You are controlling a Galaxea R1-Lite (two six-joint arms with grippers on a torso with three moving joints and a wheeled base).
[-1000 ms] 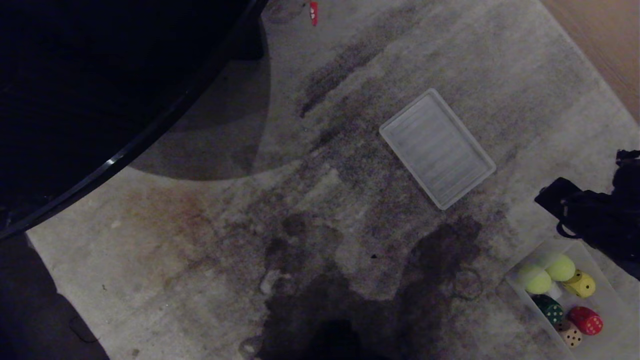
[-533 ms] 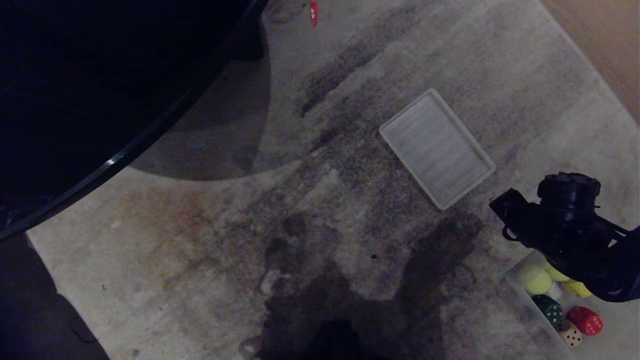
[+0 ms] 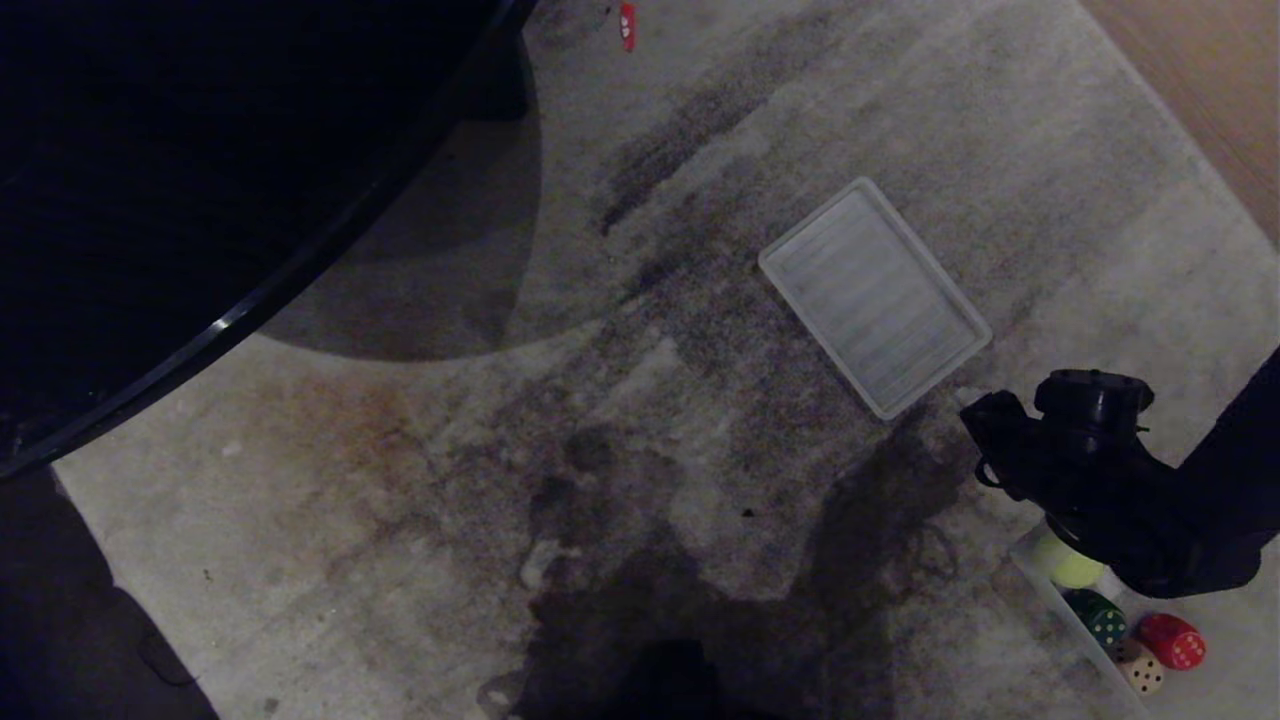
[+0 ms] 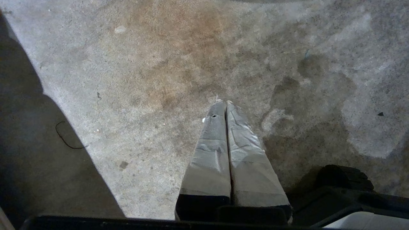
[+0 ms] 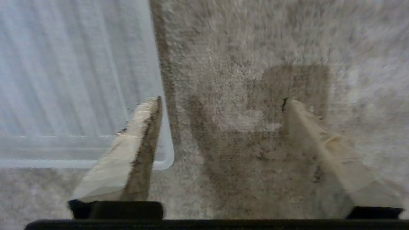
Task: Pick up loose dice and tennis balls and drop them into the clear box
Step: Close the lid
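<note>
1. The right gripper (image 5: pixel 223 105) hangs with jaws spread wide, holding nothing, above grey carpet (image 3: pixel 600 400).
2. The shallow translucent clear box (image 3: pixel 1045 580), holding fuzzy yellow-green tennis ball (image 3: pixel 1068 568) and dotted dice (image 3: pixel 1170 640), lies just behind it.
3. The flat ribbed translucent lid (image 3: pixel 875 295) lies ahead.
4. The left gripper (image 4: pixel 222 103) is closed, parked.

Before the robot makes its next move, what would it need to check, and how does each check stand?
1. right gripper empty: ok, fingers apart over bare rug.
2. Anything left loose on the rug: a small red and white thing at the far edge.
3. clear box contents: one tennis ball, green die, red die and tan die visible; the arm hides the rest, cannot tell.
4. ribbed lid off the box: ok, flat on the rug.
5. left gripper: shut, empty, ok.
</note>
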